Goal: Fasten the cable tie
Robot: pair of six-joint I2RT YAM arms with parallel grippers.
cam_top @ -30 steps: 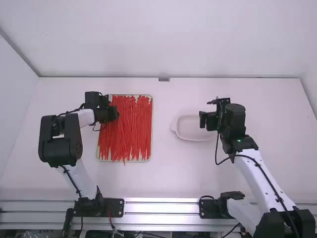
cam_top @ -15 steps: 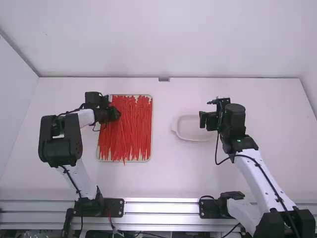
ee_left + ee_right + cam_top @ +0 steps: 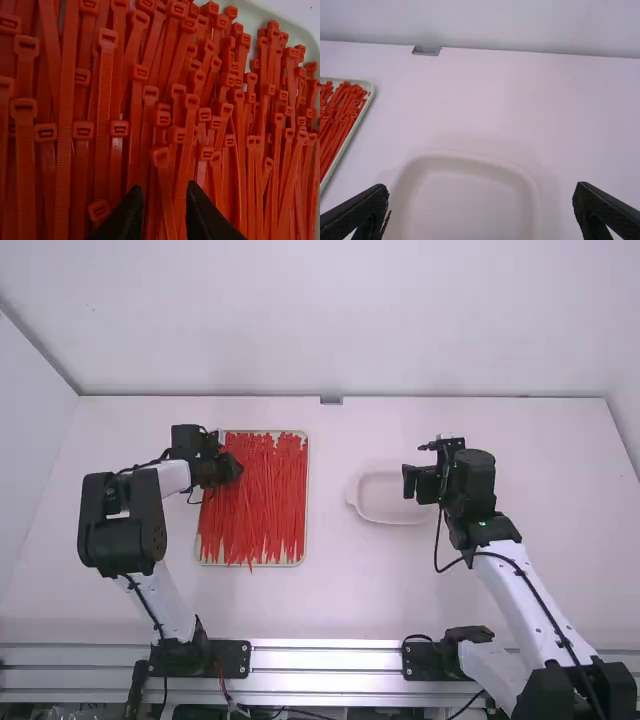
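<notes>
A pale tray (image 3: 302, 440) holds a thick pile of red cable ties (image 3: 262, 498), their heads crowded together in the left wrist view (image 3: 165, 112). My left gripper (image 3: 224, 471) is down in the pile at the tray's far left part. Its fingers (image 3: 163, 200) stand slightly apart, with red ties showing between the tips. My right gripper (image 3: 421, 483) hovers over the right end of a white dish (image 3: 375, 502). It is wide open (image 3: 480, 210) and holds nothing, with the dish (image 3: 465, 195) empty below it.
A small grey bracket (image 3: 331, 398) sits at the table's far edge, against the back wall. White table surface lies bare between the tray and the dish, and to the right of the dish.
</notes>
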